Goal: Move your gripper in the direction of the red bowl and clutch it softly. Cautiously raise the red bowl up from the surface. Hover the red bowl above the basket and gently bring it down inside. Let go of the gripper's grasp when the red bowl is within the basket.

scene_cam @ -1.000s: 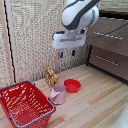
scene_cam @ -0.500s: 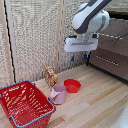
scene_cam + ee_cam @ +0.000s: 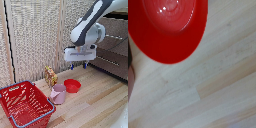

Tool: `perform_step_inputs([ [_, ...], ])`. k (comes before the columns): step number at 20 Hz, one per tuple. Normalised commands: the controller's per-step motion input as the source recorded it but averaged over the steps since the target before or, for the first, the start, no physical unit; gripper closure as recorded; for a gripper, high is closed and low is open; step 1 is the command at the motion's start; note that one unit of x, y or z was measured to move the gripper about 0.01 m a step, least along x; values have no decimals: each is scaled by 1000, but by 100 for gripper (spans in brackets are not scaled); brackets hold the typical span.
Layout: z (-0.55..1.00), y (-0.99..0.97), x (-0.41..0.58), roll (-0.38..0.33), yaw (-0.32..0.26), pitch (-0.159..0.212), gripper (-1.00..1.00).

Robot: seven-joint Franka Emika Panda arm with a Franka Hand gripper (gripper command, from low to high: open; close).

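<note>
The red bowl (image 3: 72, 85) sits on the wooden floor, just to the exterior view's right of a pink mug (image 3: 58, 94). The red basket (image 3: 25, 102) with its grey-blue rim stands at the exterior view's lower left, apart from the bowl. My gripper (image 3: 77, 65) hangs in the air well above the bowl, a little toward the exterior view's right of it. Its blue-tipped fingers (image 3: 71, 66) stand apart and hold nothing. In the wrist view the bowl (image 3: 170, 25) fills one corner over pale planks; my fingers do not show there.
A small yellow-brown toy (image 3: 50, 76) stands behind the mug by the slatted wall (image 3: 35, 40). A wooden cabinet with drawers (image 3: 112, 60) stands at the exterior view's right. The basket holds nothing that I can see.
My gripper moved toward the exterior view's right and then came down closer to the bowl. The bowl, mug and basket have not moved.
</note>
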Motion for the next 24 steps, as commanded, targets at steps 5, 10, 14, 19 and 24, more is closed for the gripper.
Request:
perform_step_inputs([
  [5,-487,-180,-6,-130,0,43,-100],
  [10,-466,-47,-47,-131,0,20,-100],
  [14,-356,0,-22,-104,0,14,-100],
  [19,-170,87,0,-108,0,47,100],
  [24,-34,16,27,-12,0,7,100],
])
